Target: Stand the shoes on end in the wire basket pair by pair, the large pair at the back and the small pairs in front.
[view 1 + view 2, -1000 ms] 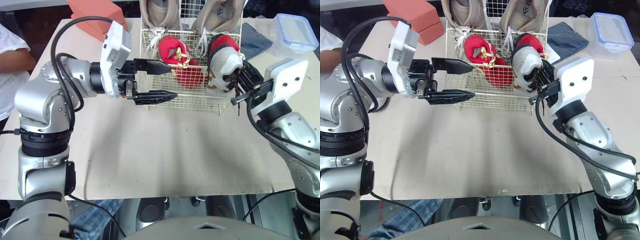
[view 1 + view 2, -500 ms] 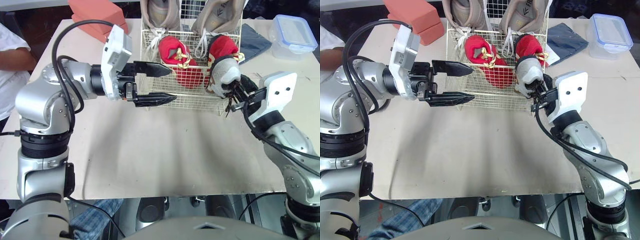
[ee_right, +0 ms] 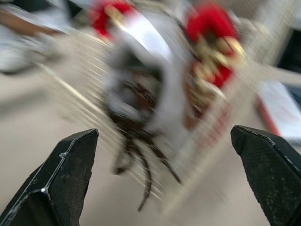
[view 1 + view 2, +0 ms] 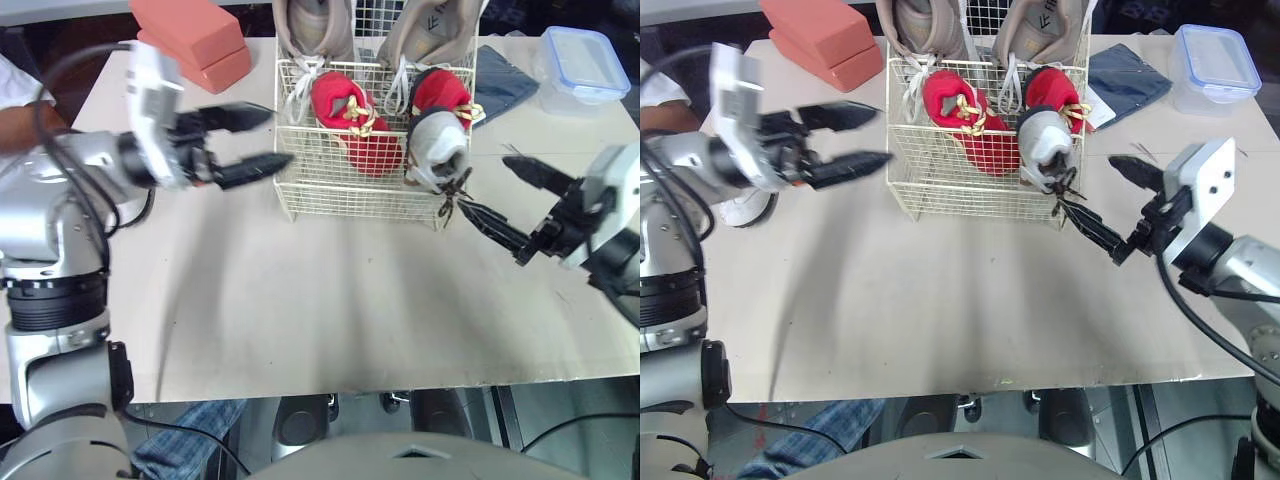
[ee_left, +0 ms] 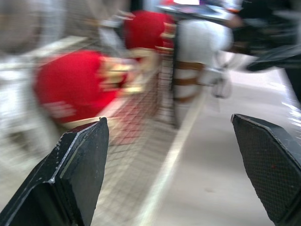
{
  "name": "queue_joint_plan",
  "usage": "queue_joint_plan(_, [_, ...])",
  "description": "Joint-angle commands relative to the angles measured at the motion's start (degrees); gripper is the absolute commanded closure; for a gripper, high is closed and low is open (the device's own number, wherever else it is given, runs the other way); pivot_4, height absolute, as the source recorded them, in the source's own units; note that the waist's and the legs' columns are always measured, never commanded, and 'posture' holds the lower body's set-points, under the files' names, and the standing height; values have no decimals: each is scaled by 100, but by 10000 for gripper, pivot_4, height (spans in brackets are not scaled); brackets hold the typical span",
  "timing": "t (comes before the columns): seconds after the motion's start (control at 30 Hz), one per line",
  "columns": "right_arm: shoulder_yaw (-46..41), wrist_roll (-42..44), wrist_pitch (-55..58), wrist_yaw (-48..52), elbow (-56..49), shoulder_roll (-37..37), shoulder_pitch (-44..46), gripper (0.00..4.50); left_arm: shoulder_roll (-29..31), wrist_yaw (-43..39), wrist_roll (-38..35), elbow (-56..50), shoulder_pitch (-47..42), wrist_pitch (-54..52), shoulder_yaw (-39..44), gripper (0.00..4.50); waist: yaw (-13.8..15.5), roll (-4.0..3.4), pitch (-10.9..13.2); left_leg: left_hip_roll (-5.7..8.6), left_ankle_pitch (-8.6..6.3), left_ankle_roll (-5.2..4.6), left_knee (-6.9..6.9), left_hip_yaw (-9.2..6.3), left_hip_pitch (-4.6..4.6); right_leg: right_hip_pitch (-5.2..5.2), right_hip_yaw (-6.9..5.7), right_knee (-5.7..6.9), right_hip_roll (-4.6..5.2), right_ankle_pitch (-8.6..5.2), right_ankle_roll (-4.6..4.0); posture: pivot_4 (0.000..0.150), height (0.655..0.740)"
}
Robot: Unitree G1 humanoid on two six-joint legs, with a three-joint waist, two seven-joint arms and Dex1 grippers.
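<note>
- Right pincer (image 4: 485,184): jaws wide open, holding nothing. It hovered over the desk (image 4: 330,300) towards its right edge, just off the front right corner of the wire basket (image 4: 340,195) and clear of the wire.
- Left pincer (image 4: 280,134): jaws also open and empty, level with the basket's left wall and just beside it.
- Step in hand, as judged: release of the grey-white shoe (image 4: 438,160). It stood toe-down in the basket's front right corner with neither pincer touching it.
- Dark laces (image 4: 450,200) hung out over the front wire, near the lower finger of the right pincer. Risk noted: a snag could tip the shoe.
- Basket sat at the middle of the desk's far edge.
- Back row: large beige pair (image 4: 310,25), both on end.
- Front row: one red shoe (image 4: 345,105) on the left and a second red shoe (image 4: 440,90) on the right, directly behind the grey-white one. Gold laces on both.
- The partner for the grey-white shoe could be partly made out on the desk's left side.
- Next move, as judged: draw the right pincer away past the laces, then fetch the shoe left to load.
</note>
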State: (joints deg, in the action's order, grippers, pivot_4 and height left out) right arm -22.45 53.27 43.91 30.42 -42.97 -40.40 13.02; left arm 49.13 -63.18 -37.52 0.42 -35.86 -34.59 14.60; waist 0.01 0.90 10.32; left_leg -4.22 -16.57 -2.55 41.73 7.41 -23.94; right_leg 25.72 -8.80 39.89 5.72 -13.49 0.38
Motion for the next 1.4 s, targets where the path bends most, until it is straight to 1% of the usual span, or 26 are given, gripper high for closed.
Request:
queue_joint_plan(0.03, [222, 301, -209, 104, 51, -99, 751, 360, 89, 203, 298, 710, -91, 670, 454, 0, 3, 3, -1, 0, 0, 0, -1, -1, 0, 0, -1, -1, 1, 0, 0, 1500, 6860])
queue_joint_plan(0.1, [628, 256, -234, 56, 176, 13, 1273, 360, 72, 385, 533, 1237, -123, 1081, 575, 0, 5, 3, -1, -1, 0, 0, -4, -1, -1, -2, -4, -3, 5, 0, 0, 1500, 6860])
queue_joint_plan(0.2, [1154, 104, -335, 147, 377, 219, 1734, 360, 75, 690, 823, 1905, -88, 1653, 765, 0, 3, 8, -3, 1, 0, 0, -5, 3, -3, 1, -2, -3, 8, 12, -20, 1500, 6860])
queue_joint_plan(0.3, [1538, -157, -518, 330, 559, 383, 1914, 360, 104, 897, 943, 2393, 54, 2012, 986, 0, 0, 17, -3, 2, 0, 0, -5, 5, -10, 3, -5, -6, 11, 14, -24, 1500, 6860])
queue_joint_plan(0.5, [1941, -565, -820, 646, 793, 514, 2075, 360, 237, 1294, 1168, 3233, 304, 2553, 1307, 0, -14, 18, -3, 4, 0, -1, -6, 2, -19, 9, -14, -5, 19, 14, -22, 1500, 6860])
queue_joint_plan(0.7, [2091, -831, -1044, 928, 871, 542, 1954, 360, 383, 1532, 1447, 4387, 243, 3113, 1329, 0, -33, 26, -7, 2, 0, -1, -5, 1, -18, 9, -30, -3, 19, 14, -22, 1500, 6860])
queue_joint_plan(0.83, [2172, -1148, -1332, 1096, 844, 536, 1528, 360, 429, 1667, 1637, 5074, 105, 3475, 1273, 0, -29, 36, -13, 2, 0, -1, -5, -3, -22, 9, -45, -4, 21, 14, -23, 1500, 6860])
queue_joint_plan(1.0, [2143, -1235, -1503, 1044, 821, 739, 1333, 360, 494, 1874, 1819, 5749, -73, 3853, 1252, 0, -63, 39, -13, 2, 0, 0, -4, -4, -23, 9, -47, -2, 22, 14, -22, 1500, 6860])
queue_joint_plan(1.13, [2204, -1289, -1558, 1025, 801, 894, 1313, 360, 410, 1802, 2004, 6120, -207, 3844, 1058, 0, -70, 39, -13, 1, 0, 0, -4, -4, -23, 9, -49, 0, 22, 14, -22, 1500, 6860])
queue_joint_plan(1.2, [2227, -1309, -1577, 1024, 781, 941, 1296, 360, 379, 1860, 2099, 6328, -277, 3712, 952, 0, -71, 40, -13, 2, 0, 0, -4, -4, -23, 9, -49, 0, 22, 14, -22, 1500, 6860])
queue_joint_plan(1.33, [2251, -1341, -1590, 1002, 715, 1000, 1208, 360, 282, 1727, 2157, 6554, -314, 3464, 820, 0, -73, 40, -13, 2, 0, 0, -4, -3, -23, 9, -50, 0, 21, 14, -22, 1500, 6860])
queue_joint_plan(1.4, [2256, -1361, -1597, 987, 692, 1023, 1152, 0, 235, 1669, 2128, 6590, -313, 3460, 810, 4946, -70, 40, -14, 2, 0, 0, -4, -4, -23, 9, -50, 0, 21, 14, -22, 1500, 6860])
